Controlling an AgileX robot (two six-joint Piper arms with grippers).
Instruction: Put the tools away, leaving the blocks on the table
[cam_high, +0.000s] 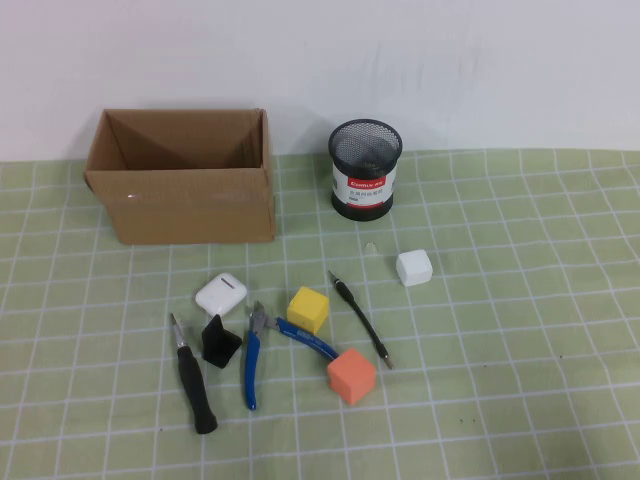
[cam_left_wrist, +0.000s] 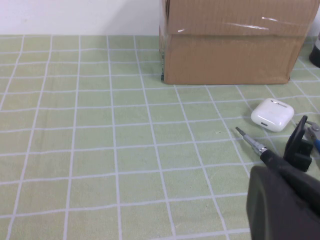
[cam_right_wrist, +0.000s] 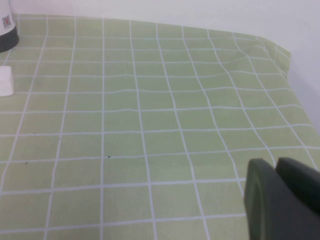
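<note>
High view shows nothing stowed yet: black-handled screwdriver (cam_high: 192, 375) at seven o'clock, blue-handled pliers (cam_high: 262, 352) and thin black driver (cam_high: 360, 318) lie among yellow (cam_high: 308, 309), orange (cam_high: 351, 375), white cubes (cam_high: 414, 267). Left gripper (cam_left_wrist: 282, 207), right gripper (cam_right_wrist: 282, 200) closed, empty, off the near edge.

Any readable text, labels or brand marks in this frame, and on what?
"Comix": red brand mark on the white label band of the black mesh pen holder, partly blurred, so uncertain.
Small print under it: too small to read.
Cardboard box, tools, blocks, earbud case: no text visible.
</note>
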